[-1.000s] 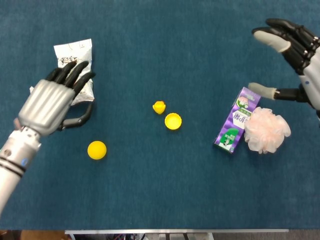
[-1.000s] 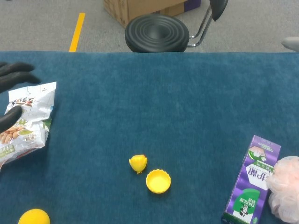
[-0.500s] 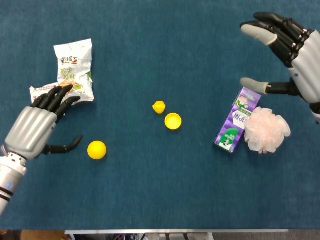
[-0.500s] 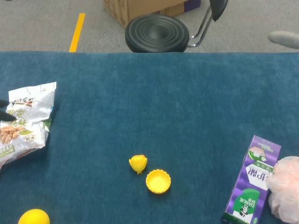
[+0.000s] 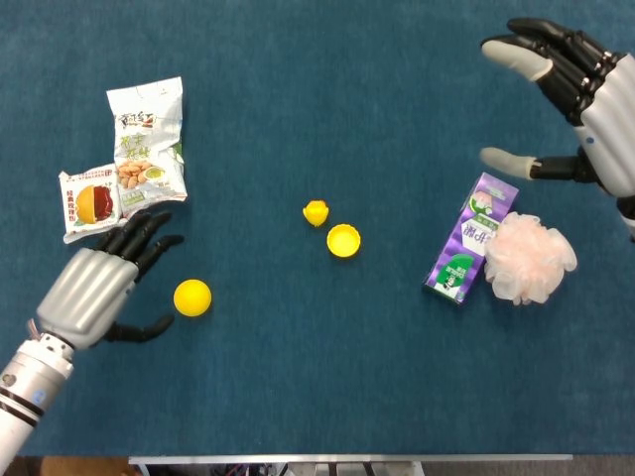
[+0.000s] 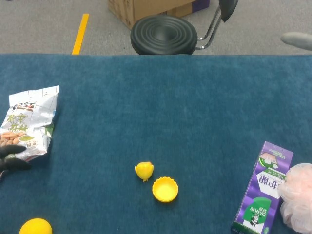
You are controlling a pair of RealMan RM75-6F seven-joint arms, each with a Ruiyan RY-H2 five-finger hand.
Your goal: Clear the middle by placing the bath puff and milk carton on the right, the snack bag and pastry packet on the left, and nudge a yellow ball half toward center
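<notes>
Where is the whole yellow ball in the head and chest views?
Head view: yellow ball lower left, just right of the left hand.
Chest view: yellow ball in the bottom-left corner, partly cut off.
Shared landmark: the snack bag, farther back on that side.

Snack bag (image 5: 147, 141) and pastry packet (image 5: 89, 202) left; milk carton (image 5: 471, 238), bath puff (image 5: 529, 257) right.

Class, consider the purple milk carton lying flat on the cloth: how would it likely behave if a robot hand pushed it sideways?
The milk carton looks boxy and lies on a broad face, so it would probably slide, not roll. The cloth may drag at it, perhaps turning it. It touches the bath puff, which would likely be shoved along.
</notes>
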